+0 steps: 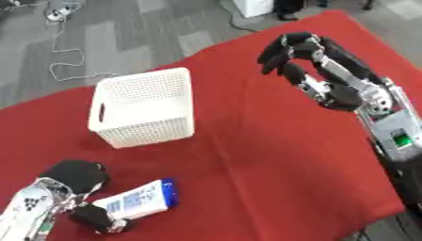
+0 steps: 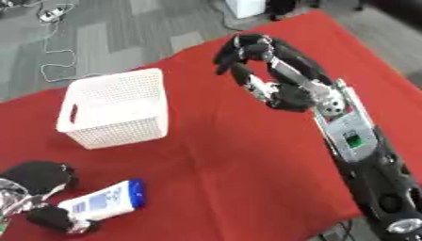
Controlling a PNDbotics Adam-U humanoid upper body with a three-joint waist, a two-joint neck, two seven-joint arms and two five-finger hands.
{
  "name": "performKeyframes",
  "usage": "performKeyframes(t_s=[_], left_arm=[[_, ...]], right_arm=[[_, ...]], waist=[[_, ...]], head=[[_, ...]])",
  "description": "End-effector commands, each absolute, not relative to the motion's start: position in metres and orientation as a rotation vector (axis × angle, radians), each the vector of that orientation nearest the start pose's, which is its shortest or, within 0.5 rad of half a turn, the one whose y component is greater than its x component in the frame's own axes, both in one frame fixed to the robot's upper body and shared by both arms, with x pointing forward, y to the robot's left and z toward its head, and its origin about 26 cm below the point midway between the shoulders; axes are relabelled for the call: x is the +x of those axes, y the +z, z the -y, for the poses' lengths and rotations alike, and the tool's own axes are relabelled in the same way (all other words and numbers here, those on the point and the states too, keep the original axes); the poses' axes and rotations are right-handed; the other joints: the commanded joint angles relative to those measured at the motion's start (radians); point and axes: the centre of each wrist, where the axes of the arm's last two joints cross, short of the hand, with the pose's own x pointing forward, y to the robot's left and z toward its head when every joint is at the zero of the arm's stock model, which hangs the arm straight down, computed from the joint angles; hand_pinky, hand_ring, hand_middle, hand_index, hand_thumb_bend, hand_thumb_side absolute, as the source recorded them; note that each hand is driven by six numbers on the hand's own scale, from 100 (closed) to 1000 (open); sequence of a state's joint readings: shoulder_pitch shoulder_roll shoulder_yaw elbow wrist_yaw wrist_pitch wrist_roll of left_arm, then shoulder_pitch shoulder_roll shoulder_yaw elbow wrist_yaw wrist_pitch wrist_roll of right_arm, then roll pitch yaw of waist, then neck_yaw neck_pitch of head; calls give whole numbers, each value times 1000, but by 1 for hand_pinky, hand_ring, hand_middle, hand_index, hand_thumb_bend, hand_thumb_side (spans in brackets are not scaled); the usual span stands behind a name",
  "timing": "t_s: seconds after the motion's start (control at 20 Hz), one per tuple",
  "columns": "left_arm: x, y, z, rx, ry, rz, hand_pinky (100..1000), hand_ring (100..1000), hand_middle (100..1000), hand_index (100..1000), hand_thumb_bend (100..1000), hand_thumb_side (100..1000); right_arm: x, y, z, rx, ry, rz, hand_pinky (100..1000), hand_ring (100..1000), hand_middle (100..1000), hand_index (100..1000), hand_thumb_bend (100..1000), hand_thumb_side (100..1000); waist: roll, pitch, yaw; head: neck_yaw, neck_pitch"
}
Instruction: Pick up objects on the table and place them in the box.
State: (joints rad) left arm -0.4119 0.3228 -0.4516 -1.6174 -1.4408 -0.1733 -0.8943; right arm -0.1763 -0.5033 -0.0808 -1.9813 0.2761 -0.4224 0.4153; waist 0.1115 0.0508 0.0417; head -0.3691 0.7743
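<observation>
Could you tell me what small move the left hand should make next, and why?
Probably close its fingers: the left hand is still open around the end of the white and blue bottle, which lies on the red cloth, while the white basket stands farther up the table.

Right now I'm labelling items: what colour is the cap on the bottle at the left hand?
Blue cap, on the white bottle; left eye view.

A red cloth [image 1: 272,155] covers the table, lying askew in the view, its far corner toward the upper right. Beyond it is a grey tiled floor [image 1: 124,33]. A thin pale cable [image 1: 62,52] snakes over the floor at the upper left, running up to a small light-coloured device [image 1: 56,14]. A white boxy thing [image 1: 251,7] stands at the top edge.
</observation>
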Motion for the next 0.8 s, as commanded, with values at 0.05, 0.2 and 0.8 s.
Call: performKeyframes(t_s=[0.05,0.2,0.8], left_arm=[[336,103,-164,880,-2224,830,748,765,770,777,621,903],[336,100,-164,866,-2246,805,776,788,786,792,670,887],[344,106,-170,1006,-2370,665,741,740,730,734,512,754]], right_arm=[[285,202,318,-469,1316,2219,465,640,681,679,117,1000],[285,202,318,-469,1315,2221,466,640,681,679,117,1000],[285,203,318,-467,1315,2224,466,640,681,678,117,1000]], waist=[[-4,-9,-1],[-4,-9,-3],[-2,-9,-6]], head=[[3,-4],[4,-4],[2,-4]])
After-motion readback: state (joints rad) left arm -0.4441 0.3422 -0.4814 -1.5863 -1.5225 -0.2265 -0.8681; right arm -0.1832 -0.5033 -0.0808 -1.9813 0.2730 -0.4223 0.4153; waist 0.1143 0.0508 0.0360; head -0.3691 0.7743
